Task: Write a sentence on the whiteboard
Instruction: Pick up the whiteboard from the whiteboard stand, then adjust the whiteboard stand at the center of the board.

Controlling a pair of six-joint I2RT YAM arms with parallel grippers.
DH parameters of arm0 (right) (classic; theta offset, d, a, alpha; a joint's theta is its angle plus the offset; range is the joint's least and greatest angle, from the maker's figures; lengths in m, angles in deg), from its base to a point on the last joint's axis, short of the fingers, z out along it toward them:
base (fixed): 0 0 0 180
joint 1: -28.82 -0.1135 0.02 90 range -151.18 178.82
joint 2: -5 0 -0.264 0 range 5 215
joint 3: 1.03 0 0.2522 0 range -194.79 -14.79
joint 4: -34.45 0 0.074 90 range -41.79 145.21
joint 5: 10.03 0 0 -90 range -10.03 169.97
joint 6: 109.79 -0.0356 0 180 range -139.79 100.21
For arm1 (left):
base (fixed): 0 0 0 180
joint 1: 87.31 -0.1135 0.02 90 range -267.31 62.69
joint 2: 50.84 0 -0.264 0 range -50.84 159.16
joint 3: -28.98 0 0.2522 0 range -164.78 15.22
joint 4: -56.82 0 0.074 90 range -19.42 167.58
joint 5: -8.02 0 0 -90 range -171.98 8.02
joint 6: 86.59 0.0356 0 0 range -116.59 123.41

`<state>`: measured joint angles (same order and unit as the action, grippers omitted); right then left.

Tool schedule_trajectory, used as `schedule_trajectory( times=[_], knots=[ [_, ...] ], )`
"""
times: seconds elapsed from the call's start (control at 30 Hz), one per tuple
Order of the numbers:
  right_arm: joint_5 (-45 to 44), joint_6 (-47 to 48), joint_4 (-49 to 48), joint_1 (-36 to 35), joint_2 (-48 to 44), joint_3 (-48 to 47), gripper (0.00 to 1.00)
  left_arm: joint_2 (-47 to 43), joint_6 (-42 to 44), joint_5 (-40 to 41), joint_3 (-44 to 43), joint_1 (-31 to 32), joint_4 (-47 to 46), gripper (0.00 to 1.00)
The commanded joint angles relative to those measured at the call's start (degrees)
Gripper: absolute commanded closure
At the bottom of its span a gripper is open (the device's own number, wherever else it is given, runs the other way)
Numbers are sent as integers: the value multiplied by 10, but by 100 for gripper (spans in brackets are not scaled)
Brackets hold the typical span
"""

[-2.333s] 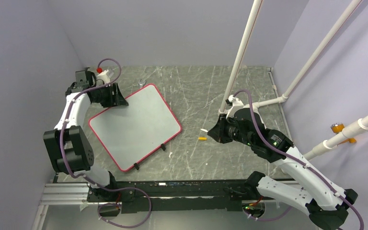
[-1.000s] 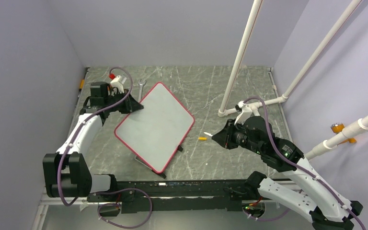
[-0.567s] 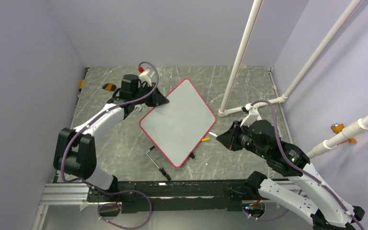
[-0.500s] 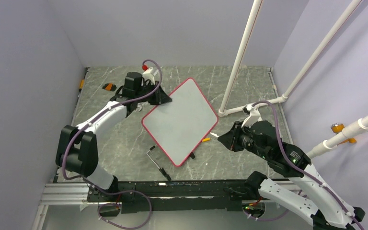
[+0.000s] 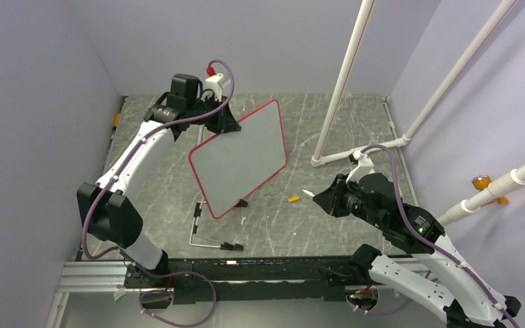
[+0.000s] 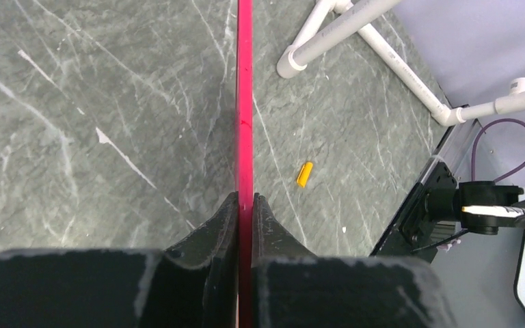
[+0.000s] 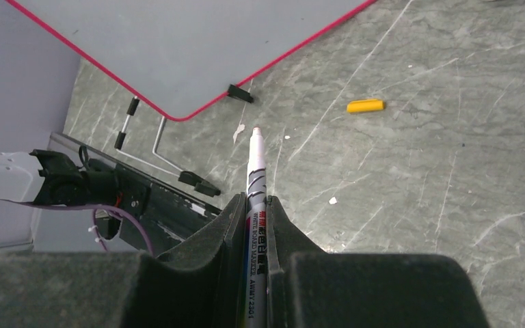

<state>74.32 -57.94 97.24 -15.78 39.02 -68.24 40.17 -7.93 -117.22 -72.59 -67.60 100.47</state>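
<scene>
The left gripper (image 5: 223, 124) is clamping the whiteboard (image 5: 240, 158) by its far-left long edge, with the jaws closed almost fully onto the thin red rim. In the left wrist view that rim is running edge-on straight out from between the fingers (image 6: 219, 219). The board is hanging over the left-centre of the table (image 5: 355, 130), lifted and tilted, and its pale face is facing up and toward the right arm. Its long axis is running from near-left to far-right. One short edge is pointing toward the table's far edge, and the lowest corner is dipping toward the near edge. Whether that corner is touching the surface cannot be told. A black clip (image 5: 240, 202) is sticking out under the lower long edge.

The right gripper (image 5: 316, 197) is squeezing a marker (image 7: 255, 179) between nearly closed jaws over the right-centre of the table. The marker's uncapped tip is pointing left toward the board's lower edge and standing apart from it.

A strip of bare table is lying between tip and board, and an orange cap (image 5: 291, 199) is lying in it near the tip. A wire stand (image 5: 202, 236) with black ends is lying close to the near edge, below the board's lowest corner. White pipes (image 5: 342, 75) are rising from a foot on the far-right part of the table, apart from the board's far short edge. The left wrist is working close to the table's far edge.
</scene>
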Motion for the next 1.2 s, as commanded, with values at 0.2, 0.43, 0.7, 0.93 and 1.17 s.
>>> schedule_trajectory(
  times=[0.2, 0.43, 0.7, 0.93, 1.17],
  knots=[
    [8, -9, -25, 0, 7, 2, 100, -100, -15, -17, -12, -26, 54, 100],
    [23, -12, -44, 0, 18, 9, 100, -174, -116, 63, 14, -26, 25, 100],
    [26, -14, -52, 0, 20, 14, 100, -249, -182, 186, 37, -3, 56, 100],
    [31, -14, -56, 0, 21, 21, 100, -348, -222, 243, 108, 6, 91, 100],
    [44, -17, -68, 0, 27, 25, 100, -454, -290, 300, 195, 14, 117, 100]
  ],
)
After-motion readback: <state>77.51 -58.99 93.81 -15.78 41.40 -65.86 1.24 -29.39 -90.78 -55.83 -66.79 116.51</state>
